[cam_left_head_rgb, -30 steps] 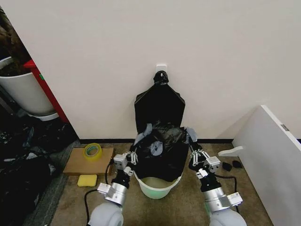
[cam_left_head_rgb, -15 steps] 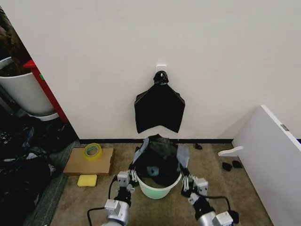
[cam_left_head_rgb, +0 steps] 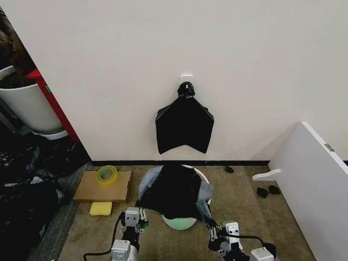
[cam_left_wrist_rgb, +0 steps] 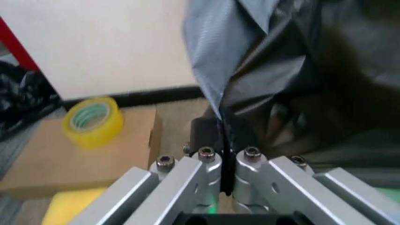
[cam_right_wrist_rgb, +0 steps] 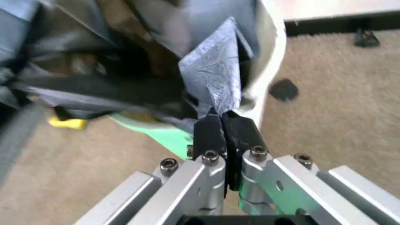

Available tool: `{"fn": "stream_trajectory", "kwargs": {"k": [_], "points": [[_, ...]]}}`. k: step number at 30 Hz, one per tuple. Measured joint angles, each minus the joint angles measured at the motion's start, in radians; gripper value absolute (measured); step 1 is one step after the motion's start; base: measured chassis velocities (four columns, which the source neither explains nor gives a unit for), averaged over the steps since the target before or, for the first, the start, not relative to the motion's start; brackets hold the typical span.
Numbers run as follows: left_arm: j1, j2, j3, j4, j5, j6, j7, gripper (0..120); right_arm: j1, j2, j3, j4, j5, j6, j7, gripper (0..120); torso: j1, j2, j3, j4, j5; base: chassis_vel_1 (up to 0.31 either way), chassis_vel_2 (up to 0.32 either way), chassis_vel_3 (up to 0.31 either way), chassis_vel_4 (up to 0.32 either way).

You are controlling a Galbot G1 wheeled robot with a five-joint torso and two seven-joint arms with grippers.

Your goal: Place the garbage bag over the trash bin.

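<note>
The black garbage bag (cam_left_head_rgb: 173,190) is draped over the cream trash bin (cam_left_head_rgb: 200,175); the bin's rim shows at the back right and its pale green base (cam_left_head_rgb: 179,223) shows below. My left gripper (cam_left_head_rgb: 134,217) is low at the bag's left edge. In the left wrist view the left gripper (cam_left_wrist_rgb: 223,133) is shut on a fold of the garbage bag (cam_left_wrist_rgb: 300,70). My right gripper (cam_left_head_rgb: 219,232) is low at the bag's right edge. In the right wrist view the right gripper (cam_right_wrist_rgb: 222,123) pinches the garbage bag (cam_right_wrist_rgb: 212,79) beside the trash bin rim (cam_right_wrist_rgb: 272,56).
A flat black bundle (cam_left_head_rgb: 184,122) hangs on the wall behind the bin. A cardboard piece (cam_left_head_rgb: 89,190) with a yellow tape roll (cam_left_head_rgb: 107,174) and a yellow sponge (cam_left_head_rgb: 100,208) lie to the left. A white pot (cam_left_head_rgb: 30,109) stands far left and a white board (cam_left_head_rgb: 315,179) leans at right.
Both grippers have come down and toward me along the bin's sides, pulling the bag with them. The bag, earlier bunched above the bin, now hangs over its mouth and sides.
</note>
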State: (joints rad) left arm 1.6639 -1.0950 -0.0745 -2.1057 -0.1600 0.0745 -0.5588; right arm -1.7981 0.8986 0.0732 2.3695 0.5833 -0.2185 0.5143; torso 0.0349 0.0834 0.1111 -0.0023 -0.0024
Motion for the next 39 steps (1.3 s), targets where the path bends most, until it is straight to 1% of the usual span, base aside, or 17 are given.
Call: {"fn": "stream_trajectory", "kwargs": {"k": [6,8,12,14,16,17,20,22,27,31,33,35,39], "points": [[-0.004,-0.017,0.038,0.022,0.016,0.021,-0.003,0,-0.003,-0.01,0.003,-0.025,-0.023,-0.037,0.016,0,0.0,0.0,0.0,0.0,0.0,0.0,0.0,0.0,0.0],[-0.004,-0.017,0.038,0.022,0.016,0.021,-0.003,0,-0.003,-0.01,0.003,-0.025,-0.023,-0.037,0.016,0,0.0,0.0,0.0,0.0,0.0,0.0,0.0,0.0,0.0],[-0.007,-0.019,0.057,0.042,0.043,0.029,-0.001,0,-0.014,-0.033,0.012,-0.046,-0.075,-0.042,0.009,0,0.0,0.0,0.0,-0.0001,0.0004,0.0,0.0,0.0,0.0],[-0.012,-0.029,0.068,0.07,0.073,0.036,-0.003,0,-0.018,-0.061,0.02,-0.088,-0.133,-0.041,-0.005,0,0.0,0.0,0.0,0.0,0.0007,0.0,0.0,0.0,0.0],[-0.014,-0.034,0.07,0.077,0.074,0.04,-0.006,0,-0.016,-0.064,0.02,-0.1,-0.142,-0.04,-0.009,0,0.0,0.0,0.0,-0.0001,0.0009,0.0,0.0,0.0,0.0],[-0.022,-0.048,0.073,0.089,0.074,0.047,-0.014,0,-0.005,-0.066,0.023,-0.134,-0.158,-0.032,-0.015,0,0.0,0.0,0.0,-0.0001,0.0008,0.0,0.0,0.0,0.0],[-0.034,-0.066,0.076,0.105,0.072,0.047,-0.017,0,0.012,-0.062,0.026,-0.169,-0.164,-0.012,-0.024,0,0.0,0.0,0.0,-0.0001,0.0006,0.0,0.0,0.0,0.0],[-0.046,-0.082,0.078,0.119,0.071,0.044,-0.017,0,0.037,-0.049,0.038,-0.204,-0.164,0.03,-0.048,0,0.0,0.0,0.0,-0.0001,0.0001,0.0,0.0,0.0,0.0],[-0.057,-0.084,0.082,0.128,0.067,0.044,-0.017,0,0.062,-0.038,0.058,-0.23,-0.159,0.07,-0.084,0,0.0,0.0,0.0,0.0,-0.0002,0.0,0.0,0.0,0.0],[-0.07,-0.077,0.084,0.135,0.06,0.054,-0.017,0,0.072,-0.037,0.065,-0.232,-0.15,0.057,-0.09,0,0.0,0.0,0.0,0.0,-0.0005,0.0,0.0,0.0,0.0],[-0.09,-0.073,0.09,0.144,0.033,0.08,-0.017,0,0.092,-0.031,0.068,-0.232,-0.108,0.002,-0.081,0,0.0,0.0,0.0,0.0001,-0.0007,0.0,0.0,0.0,0.0],[-0.106,-0.072,0.098,0.149,0.011,0.099,-0.018,0,0.117,-0.017,0.072,-0.246,-0.085,-0.02,-0.078,0,0.0,0.0,0.0,0.0001,-0.0006,0.0,0.0,0.0,0.0],[-0.127,-0.076,0.102,0.17,0.005,0.107,-0.018,0,0.149,0.007,0.073,-0.282,-0.08,-0.024,-0.088,0,0.0,0.0,0.0,0.0,0.0,0.0,0.0,0.0,0.0]]}}
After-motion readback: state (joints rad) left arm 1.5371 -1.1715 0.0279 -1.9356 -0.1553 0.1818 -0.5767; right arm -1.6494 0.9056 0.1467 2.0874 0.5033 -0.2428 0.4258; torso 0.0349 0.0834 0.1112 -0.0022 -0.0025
